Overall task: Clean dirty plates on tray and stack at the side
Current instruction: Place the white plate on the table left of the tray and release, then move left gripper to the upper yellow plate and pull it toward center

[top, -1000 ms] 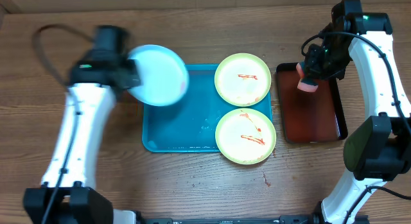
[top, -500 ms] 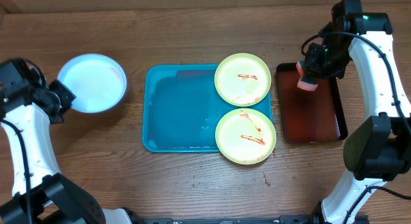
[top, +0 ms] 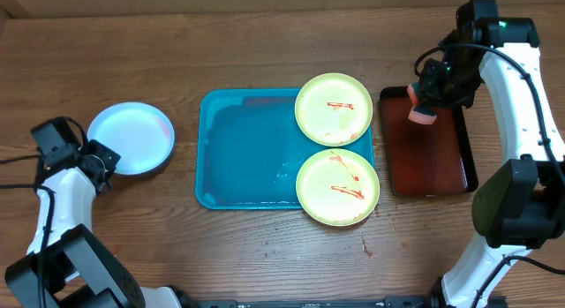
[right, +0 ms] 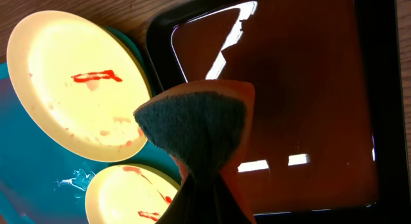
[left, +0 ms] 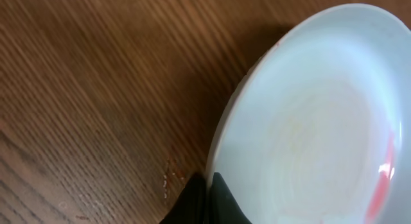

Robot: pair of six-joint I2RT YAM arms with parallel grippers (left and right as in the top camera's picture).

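Two yellow-green plates [top: 334, 109], both streaked red, lie at the 3 o'clock side of the turquoise tray [top: 247, 158]. The mint-white plate [top: 132, 138] sits at the tray's 9 o'clock, lower toward the table [top: 265, 43] than half a second ago. The left gripper [top: 101, 158] clamps the plate's rim. The right gripper [top: 425, 102], unmoved, pinches a sponge [top: 422, 116] over the dark red tray [top: 433, 167].

Brown wood-grain table [top: 265, 43], evenly lit.
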